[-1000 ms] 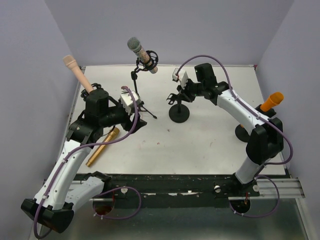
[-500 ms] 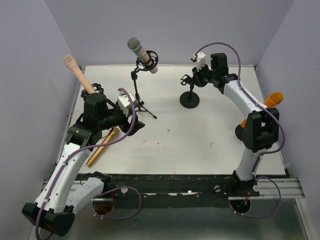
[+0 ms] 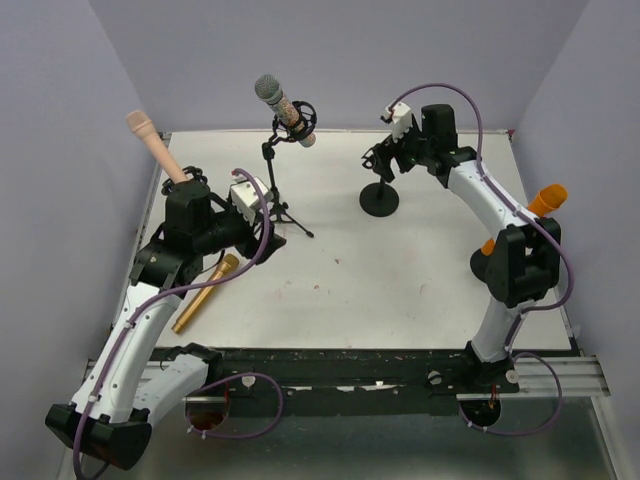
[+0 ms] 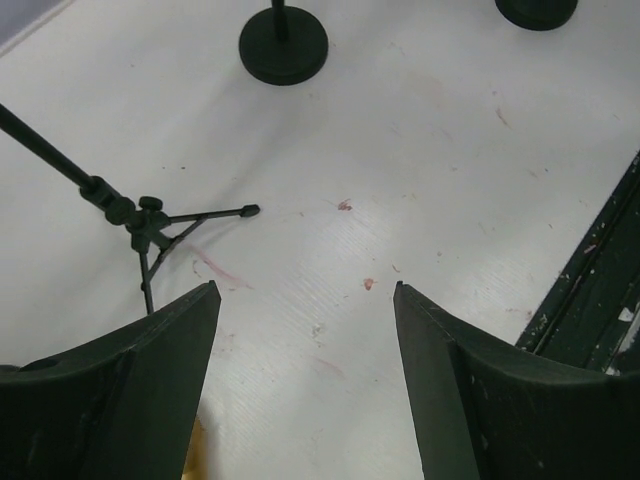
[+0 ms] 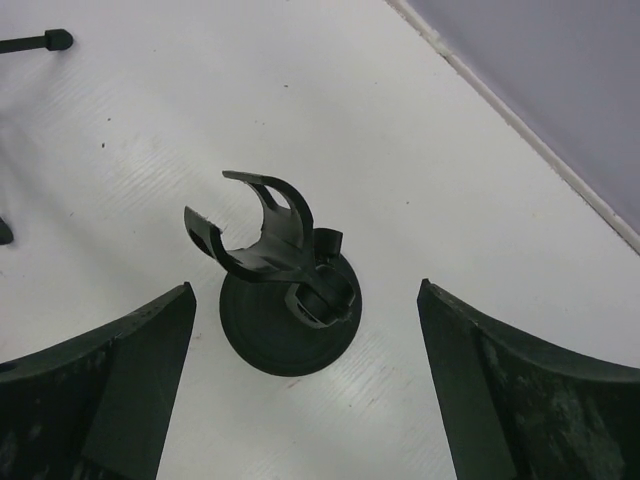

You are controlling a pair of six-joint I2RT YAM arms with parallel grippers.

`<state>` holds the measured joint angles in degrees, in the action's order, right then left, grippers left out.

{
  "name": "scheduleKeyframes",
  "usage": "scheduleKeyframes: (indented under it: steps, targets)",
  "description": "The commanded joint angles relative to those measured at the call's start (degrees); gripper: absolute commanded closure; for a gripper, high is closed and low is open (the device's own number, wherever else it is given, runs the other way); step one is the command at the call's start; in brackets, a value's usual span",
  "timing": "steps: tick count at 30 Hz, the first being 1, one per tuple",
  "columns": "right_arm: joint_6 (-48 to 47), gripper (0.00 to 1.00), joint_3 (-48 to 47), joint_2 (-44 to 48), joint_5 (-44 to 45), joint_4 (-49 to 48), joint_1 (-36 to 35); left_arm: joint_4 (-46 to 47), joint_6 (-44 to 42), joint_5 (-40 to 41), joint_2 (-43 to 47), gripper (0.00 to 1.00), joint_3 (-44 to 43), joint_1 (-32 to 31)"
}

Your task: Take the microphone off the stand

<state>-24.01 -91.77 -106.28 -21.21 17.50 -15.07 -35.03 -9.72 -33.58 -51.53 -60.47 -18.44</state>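
A silver-headed microphone (image 3: pixel 284 106) sits tilted in the clip of a black tripod stand (image 3: pixel 274 190) at the back centre. The tripod's legs (image 4: pixel 140 215) show in the left wrist view. My left gripper (image 3: pixel 268 238) hovers open just left of the tripod, with bare table between its fingers (image 4: pixel 305 290). My right gripper (image 3: pixel 376 160) is open above an empty round-base stand (image 3: pixel 380 200). That stand's clip (image 5: pixel 262 235) holds nothing and lies between the spread fingers (image 5: pixel 305 288) without touching them.
A beige microphone (image 3: pixel 153 146) stands in a holder at the far left, behind my left arm. An orange microphone (image 3: pixel 543 203) stands at the right edge. A gold microphone (image 3: pixel 205 293) lies flat on the table (image 3: pixel 400 280) at the left. Walls close in at the back and both sides.
My right arm carried the empty round-base stand from the table's centre toward the back right, then opened and let it go. My left arm drew back slightly to the left.
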Motion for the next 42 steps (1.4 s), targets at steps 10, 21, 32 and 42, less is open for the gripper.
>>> scheduleKeyframes:
  steps: [10,21,32,42]
  targets:
    - [1.1,0.0,-6.3,14.1,-20.2,15.5,-0.3,8.6,-0.6,18.1,-11.3,0.18,-14.8,2.5]
    - [7.1,0.0,0.0,24.9,-19.1,16.3,-0.2,15.2,-4.4,22.4,-20.1,0.15,-20.3,2.9]
    - [9.3,0.0,3.4,27.3,-18.0,15.4,-0.3,20.0,-7.1,17.0,-28.7,0.14,-24.7,3.8]
    - [10.0,0.0,4.1,26.4,-18.7,14.3,-0.2,18.1,-6.8,11.2,-30.9,0.2,-24.5,4.2]
